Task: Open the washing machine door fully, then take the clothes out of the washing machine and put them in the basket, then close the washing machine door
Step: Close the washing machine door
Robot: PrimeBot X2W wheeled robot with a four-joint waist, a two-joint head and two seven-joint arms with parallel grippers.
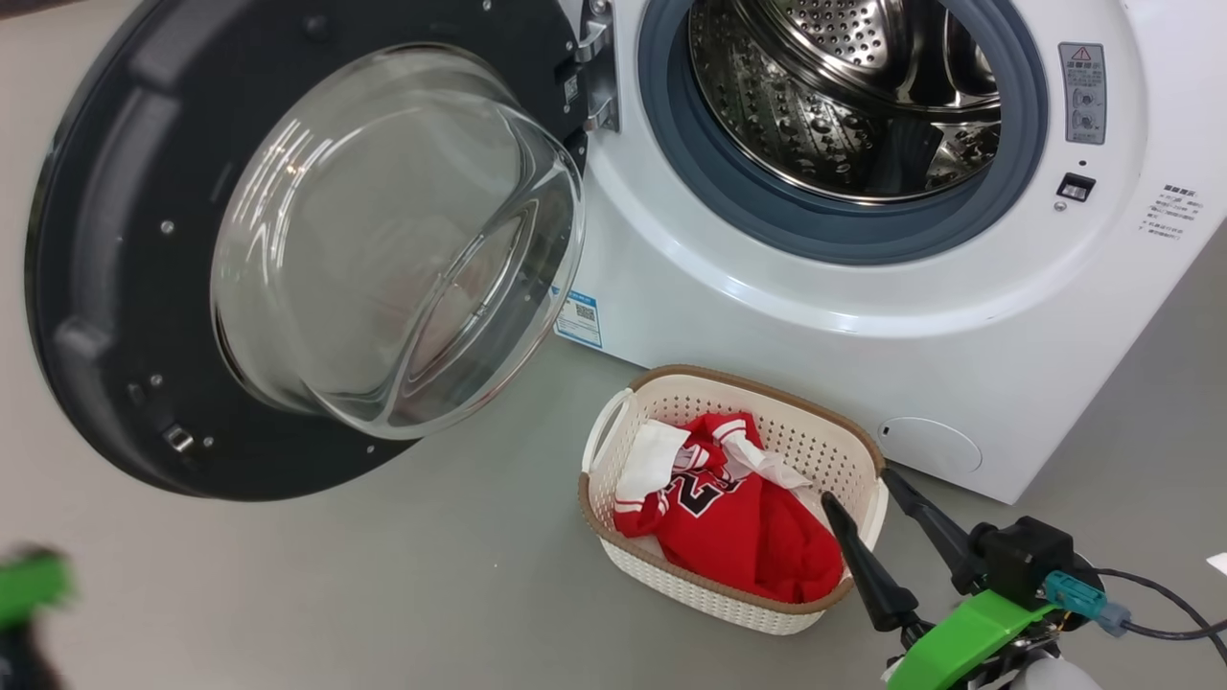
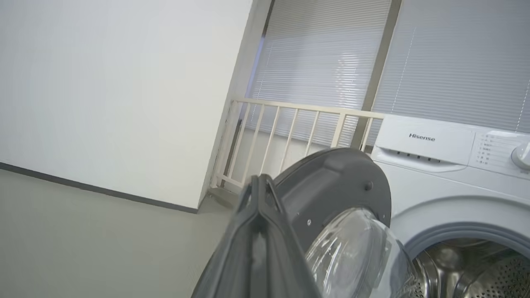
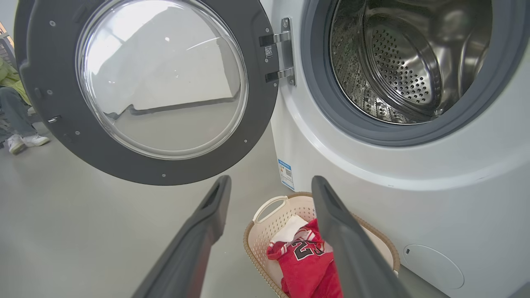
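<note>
- Fingers (image 1: 868, 565) of the right gripper (image 1: 858, 486) are standing spread wide in the head view and holding nothing, their tips hovering over the near right corner of the basket (image 1: 805, 441). The clothes (image 1: 748, 527) are lying inside that basket, which is sitting on the floor (image 1: 431, 575) just in front of the washing machine (image 1: 767, 307). The washing machine door (image 1: 125, 287) is hanging swung out to the left on its hinge (image 1: 596, 57). The steel drum (image 1: 815, 105) is showing no red fabric, so closing the door is looking like the step in hand.
- In the left wrist view, the left gripper (image 2: 258, 186) is keeping its fingers (image 2: 256, 248) pressed together with nothing between them. They are pointing past the door's upper edge (image 2: 331, 186) and are apart from it. That closed pair is making a good blunt pusher. It should be going behind the black rim on the side away from the hinge, never against the glass bowl (image 2: 356, 248), then following the door's arc round until the latch is catching.
- In the right wrist view, the right gripper (image 3: 271, 184) is framing the basket (image 3: 256, 240) and clothes (image 3: 306, 265) between its open fingers, with the door (image 3: 45, 82) above left and the drum (image 3: 397, 62) above right. I am judging that this arm is sitting in the door's path, so it should be drawing back first. Whether the door's lower edge is clearing the basket handle, I cannot tell. A person (image 3: 16, 103) is sitting at the left edge, well beyond the door.
</note>
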